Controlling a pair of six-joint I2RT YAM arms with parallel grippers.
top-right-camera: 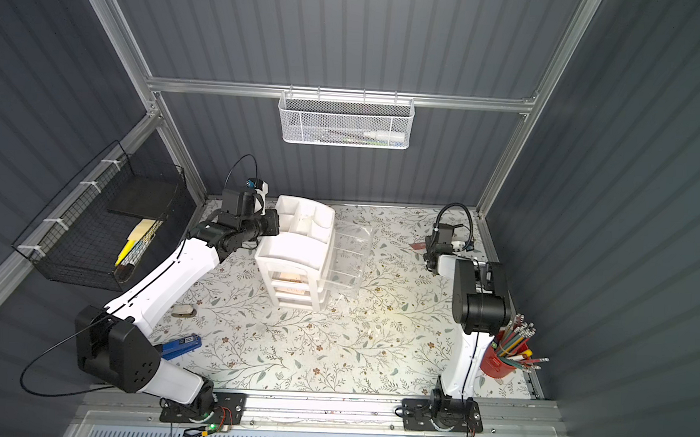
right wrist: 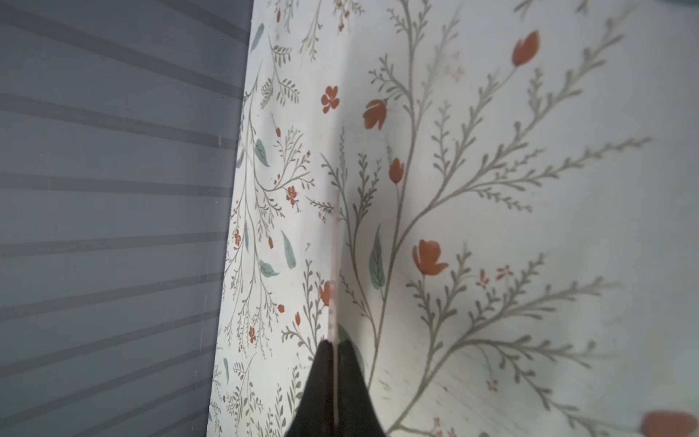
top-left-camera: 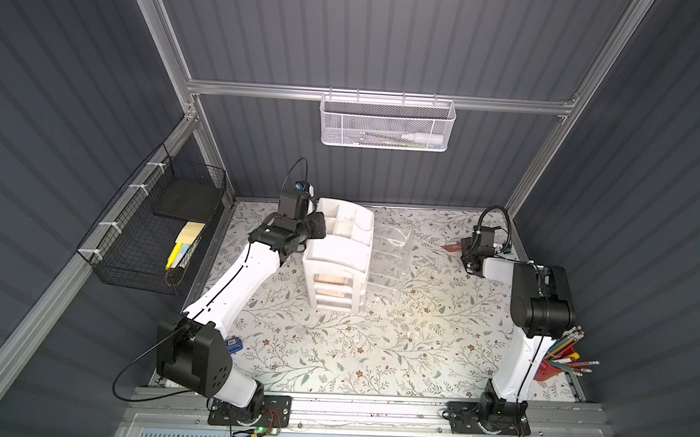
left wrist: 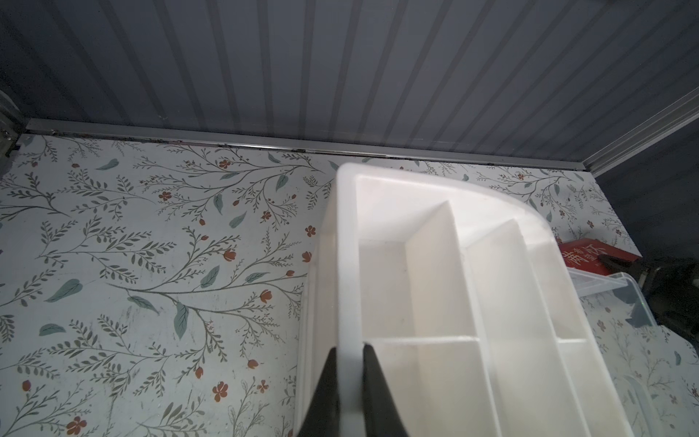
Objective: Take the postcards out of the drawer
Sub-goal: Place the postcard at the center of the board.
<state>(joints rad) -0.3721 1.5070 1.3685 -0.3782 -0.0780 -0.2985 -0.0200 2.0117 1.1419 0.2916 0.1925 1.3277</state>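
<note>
Bending forward, right arm's (top-left-camera: 499,268) jaws pinch red postcard (top-left-camera: 450,247)

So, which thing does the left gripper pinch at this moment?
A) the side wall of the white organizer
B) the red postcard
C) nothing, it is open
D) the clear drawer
A: in the left wrist view the left gripper has one finger on each side of the wall of the white organizer; the red postcard is in the right gripper.
</note>
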